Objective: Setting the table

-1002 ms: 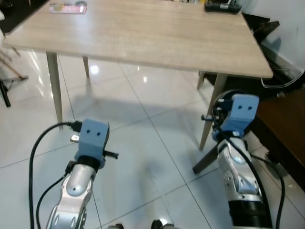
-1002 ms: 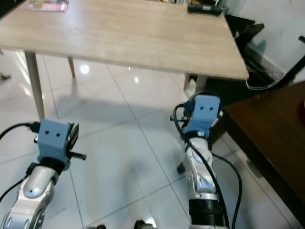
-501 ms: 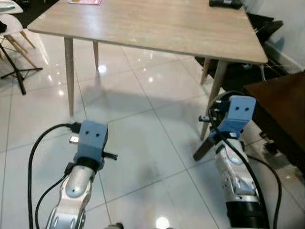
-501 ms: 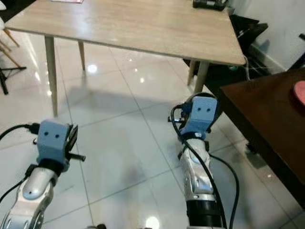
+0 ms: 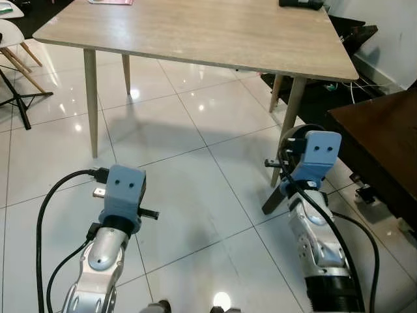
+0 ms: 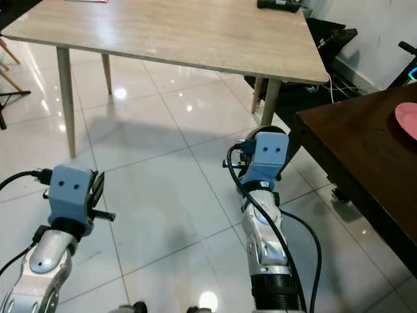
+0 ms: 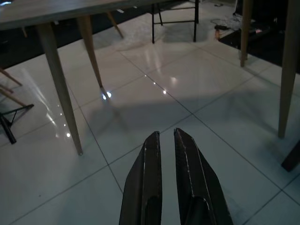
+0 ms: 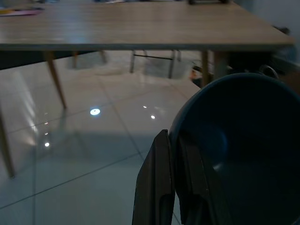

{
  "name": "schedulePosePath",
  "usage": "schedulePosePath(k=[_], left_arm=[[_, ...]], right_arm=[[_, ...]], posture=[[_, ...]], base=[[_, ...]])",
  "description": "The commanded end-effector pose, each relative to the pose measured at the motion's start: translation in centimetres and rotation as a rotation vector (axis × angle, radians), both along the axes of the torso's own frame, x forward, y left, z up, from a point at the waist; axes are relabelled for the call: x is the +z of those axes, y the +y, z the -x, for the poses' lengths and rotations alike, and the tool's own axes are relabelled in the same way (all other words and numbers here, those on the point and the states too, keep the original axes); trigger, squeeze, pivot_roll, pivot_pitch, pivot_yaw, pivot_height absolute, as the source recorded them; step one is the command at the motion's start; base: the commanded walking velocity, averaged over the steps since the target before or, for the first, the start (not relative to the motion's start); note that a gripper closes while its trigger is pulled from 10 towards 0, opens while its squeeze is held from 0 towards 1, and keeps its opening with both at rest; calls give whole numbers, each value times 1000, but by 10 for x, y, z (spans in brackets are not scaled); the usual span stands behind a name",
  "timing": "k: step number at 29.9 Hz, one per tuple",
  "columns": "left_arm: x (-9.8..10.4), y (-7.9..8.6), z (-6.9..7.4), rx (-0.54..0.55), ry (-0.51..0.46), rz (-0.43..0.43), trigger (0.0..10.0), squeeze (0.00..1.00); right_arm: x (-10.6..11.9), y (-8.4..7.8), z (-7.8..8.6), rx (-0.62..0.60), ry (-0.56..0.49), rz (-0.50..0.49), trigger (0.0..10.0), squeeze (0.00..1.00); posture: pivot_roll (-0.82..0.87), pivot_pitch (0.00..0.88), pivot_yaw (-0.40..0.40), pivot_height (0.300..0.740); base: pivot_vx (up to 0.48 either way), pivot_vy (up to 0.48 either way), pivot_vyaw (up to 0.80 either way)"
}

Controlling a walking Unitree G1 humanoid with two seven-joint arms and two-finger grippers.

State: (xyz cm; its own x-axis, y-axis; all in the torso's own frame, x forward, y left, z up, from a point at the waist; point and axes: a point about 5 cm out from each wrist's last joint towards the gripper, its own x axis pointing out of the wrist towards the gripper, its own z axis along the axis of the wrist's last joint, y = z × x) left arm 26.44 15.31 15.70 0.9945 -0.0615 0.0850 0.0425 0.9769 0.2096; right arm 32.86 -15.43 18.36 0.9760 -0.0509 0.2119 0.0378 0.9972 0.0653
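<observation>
left arm: low at the near left, over the white tiled floor point(image 5: 195, 130), a black cable looping from its wrist.
left gripper point(image 7: 166, 140): fingers pressed nearly together with only a thin slit between the tips, holding nothing, aimed along the floor toward the desk legs.
desk point(image 5: 195, 32): light wood, far centre, on slim tapered legs; its near edge lies beyond both arms.
far left of desk: a pink flat item point(image 5: 111, 2) at the far left corner, too small to tell what it is.
far right of desk: a black object point(image 5: 301, 4) at the far right corner.
right arm: near right, raised a little, just in front of the desk's near right leg point(image 5: 290, 124).
right gripper point(image 8: 171, 140): pinching the rim of a dark blue bowl point(image 8: 243, 150), one finger outside the wall and one inside.
bowl: held off the floor, below desk height, short of the desk's near edge.
dark table point(image 6: 365, 150): brown, at the right, with a pink plate point(image 6: 407, 120) near its far edge.
</observation>
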Motion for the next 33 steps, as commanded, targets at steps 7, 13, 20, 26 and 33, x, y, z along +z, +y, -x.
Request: schedulePosePath(k=[7,13,20,26,33], left_arm=[[-5,-3,2,-11,19,4,10000,0],[-5,-3,2,-16,17,12,10000,0],[-4,-3,2,-19,16,14,10000,0],[-4,-3,2,-17,19,8,10000,0],[-4,-3,2,-16,18,10,10000,0]], right_arm=[[-1,-9,2,-29,8,-29,10000,0],[-1,-11,1,-40,11,-44,10000,0],[-1,-12,1,-46,14,-56,10000,0],[-1,-12,1,-49,15,-57,10000,0],[-1,-13,1,-50,16,-57,10000,0]], posture=[[88,130,12,740],[87,128,11,740],[89,128,10,740],[90,131,11,740],[89,132,11,740]], base=[[0,0,-800],[0,0,-800],[0,0,-800],[0,0,-800],[0,0,-800]])
